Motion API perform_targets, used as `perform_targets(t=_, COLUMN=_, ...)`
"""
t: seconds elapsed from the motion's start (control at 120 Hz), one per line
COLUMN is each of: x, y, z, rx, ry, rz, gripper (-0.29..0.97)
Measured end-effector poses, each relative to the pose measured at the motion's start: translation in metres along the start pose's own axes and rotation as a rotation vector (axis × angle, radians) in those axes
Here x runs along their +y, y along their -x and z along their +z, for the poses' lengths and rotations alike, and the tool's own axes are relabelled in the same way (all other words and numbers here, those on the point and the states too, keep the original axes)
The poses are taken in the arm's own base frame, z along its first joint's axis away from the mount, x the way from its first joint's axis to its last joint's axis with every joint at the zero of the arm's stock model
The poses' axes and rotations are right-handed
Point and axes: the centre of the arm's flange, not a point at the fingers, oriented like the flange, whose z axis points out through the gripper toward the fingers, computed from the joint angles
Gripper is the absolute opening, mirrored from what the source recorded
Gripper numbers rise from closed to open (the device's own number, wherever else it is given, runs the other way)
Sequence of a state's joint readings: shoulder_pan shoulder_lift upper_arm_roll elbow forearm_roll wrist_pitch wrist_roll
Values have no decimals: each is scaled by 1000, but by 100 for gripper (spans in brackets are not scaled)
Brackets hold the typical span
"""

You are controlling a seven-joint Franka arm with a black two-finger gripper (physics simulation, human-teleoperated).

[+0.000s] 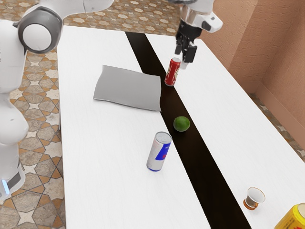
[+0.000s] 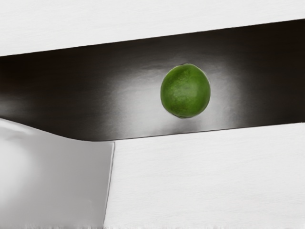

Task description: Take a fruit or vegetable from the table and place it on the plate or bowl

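Note:
A green lime (image 1: 181,123) lies on the dark stripe that runs down the white table (image 1: 105,157). In the wrist view the lime (image 2: 185,90) rests on that stripe, with a corner of the flat grey square plate (image 2: 52,176) near it. The grey plate (image 1: 127,88) sits on the table toward the exterior view's left of the stripe. My gripper (image 1: 184,55) hangs high at the far end of the table, well beyond the lime and just above a red can (image 1: 173,71). Its fingers stand apart, open, with nothing between them.
A blue and silver can (image 1: 159,151) stands close to the lime on the near side. A small cup (image 1: 254,198) and a yellow can (image 1: 295,219) stand at the near right corner. A wall borders the exterior view's right side.

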State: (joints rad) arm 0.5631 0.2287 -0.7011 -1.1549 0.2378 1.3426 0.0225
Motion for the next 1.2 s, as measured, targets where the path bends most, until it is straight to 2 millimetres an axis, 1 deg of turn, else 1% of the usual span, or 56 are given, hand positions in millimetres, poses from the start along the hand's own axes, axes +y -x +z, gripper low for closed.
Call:
perform_targets(t=0.05, x=6, y=-2, z=6, rx=-14, ry=3, rz=-7, gripper=68)
perform_targets(t=0.15, x=38, y=-4, z=19, rx=-52, ry=-3, rz=-1, gripper=68)
perform_targets(t=0.208, x=53, y=-3, z=22, rx=-69, ry=-8, rz=5, gripper=68)
perform_targets(t=0.258, x=58, y=-5, z=28, rx=-85, ry=-9, rz=17, gripper=68)
perform_targets(t=0.3, x=57, y=-12, z=44, rx=-112, ry=2, rz=27, gripper=68)
perform_targets(t=0.35, x=51, y=-27, z=71, rx=-151, ry=28, rz=52, gripper=68)
perform_targets(t=0.442, x=38, y=-47, z=102, rx=-178, ry=61, rz=85, gripper=68)
perform_targets(t=0.567, x=-2, y=-76, z=125, rx=-141, ry=126, rz=108, gripper=68)
perform_targets(t=0.633, x=-10, y=-84, z=134, rx=-135, ry=127, rz=124, gripper=68)
perform_targets(t=0.692, x=-10, y=-90, z=143, rx=-132, ry=128, rz=145, gripper=68)
perform_targets(t=0.917, x=-11, y=-102, z=162, rx=-113, ry=131, rz=198, gripper=68)
perform_targets(t=1.067, x=9, y=-99, z=188, rx=-164, ry=140, rz=252, gripper=68)
perform_targets(t=1.2, x=15, y=-98, z=199, rx=-178, ry=159, rz=267, gripper=68)
